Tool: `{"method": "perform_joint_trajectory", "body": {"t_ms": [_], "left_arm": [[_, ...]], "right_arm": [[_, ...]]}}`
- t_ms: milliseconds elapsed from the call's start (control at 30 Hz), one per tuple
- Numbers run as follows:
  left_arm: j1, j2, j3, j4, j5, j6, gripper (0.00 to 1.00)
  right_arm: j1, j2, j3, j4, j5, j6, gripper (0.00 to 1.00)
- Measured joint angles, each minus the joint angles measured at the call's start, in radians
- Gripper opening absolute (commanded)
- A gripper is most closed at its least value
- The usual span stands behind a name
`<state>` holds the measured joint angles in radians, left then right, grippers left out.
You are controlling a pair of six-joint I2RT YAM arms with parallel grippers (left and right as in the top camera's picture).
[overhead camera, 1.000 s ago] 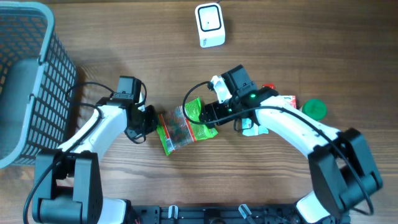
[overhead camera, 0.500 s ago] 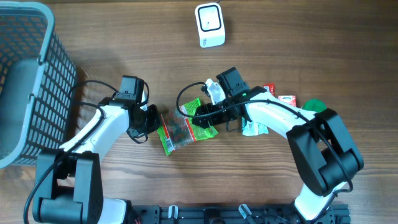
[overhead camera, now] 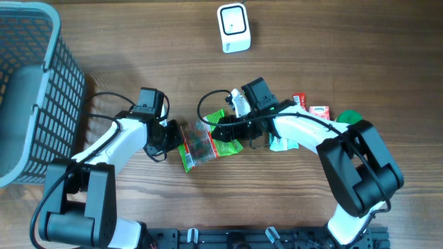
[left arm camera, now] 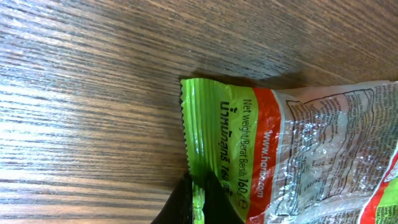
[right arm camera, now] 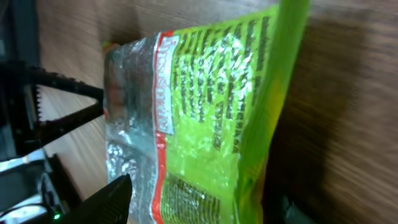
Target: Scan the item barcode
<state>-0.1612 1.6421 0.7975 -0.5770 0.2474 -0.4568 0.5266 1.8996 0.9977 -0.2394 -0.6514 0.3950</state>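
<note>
My left claw (left arm camera: pixel 196 203) is pressed together on the green serrated edge of the sweet bag (left arm camera: pixel 298 149). The left wrist camera shows both dark fingertips (left arm camera: pixel 180 205) pinching that seam near its lower corner. Just past the pinch runs a green band, then an orange band with white print, then clear crinkled film with small black text.

From overhead, the left claw (overhead camera: pixel 171 138) sits at the bag's left end, and my right claw (overhead camera: pixel 223 130) sits at its right end. The bag (overhead camera: pixel 204 142) stretches between them near the middle of the table (overhead camera: pixel 346 55), slightly askew.

Through the right wrist camera, my right claw (right arm camera: pixel 202 205) stands apart, with one dark finger (right arm camera: pixel 112 199) on each side of the bag (right arm camera: pixel 211 118). The green printed face and the clear window fill the space between the fingers. I cannot tell whether the fingers press on the film or only flank it.

Beyond the right claw, under and beside my right arm, lie a white and teal packet (overhead camera: pixel 280 143), two small red and white packets (overhead camera: pixel 311 111) and a green round lid (overhead camera: pixel 351 121). The white scanner (overhead camera: pixel 233 28) stands at the far edge of the table, well apart from the bag. A grey mesh basket (overhead camera: pixel 66 90) fills the far left corner, near my left arm.
</note>
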Motion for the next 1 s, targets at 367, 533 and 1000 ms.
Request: {"method": "perform_joint_trajectory", "body": {"t_ms": [367, 533, 1000], "left_arm": [[0.0, 0.002, 0.0, 0.006, 0.005, 0.0, 0.05], [0.0, 0.002, 0.0, 0.006, 0.005, 0.0, 0.04], [0.0, 0.002, 0.0, 0.006, 0.005, 0.0, 0.05]], "right_arm": [[0.0, 0.002, -0.116, 0.242, -0.109, 0.126, 0.56], [0.0, 0.003, -0.129, 0.248, -0.119, 0.166, 0.51], [0.026, 0.008, -0.135, 0.293, -0.102, 0.266, 0.52]]}}
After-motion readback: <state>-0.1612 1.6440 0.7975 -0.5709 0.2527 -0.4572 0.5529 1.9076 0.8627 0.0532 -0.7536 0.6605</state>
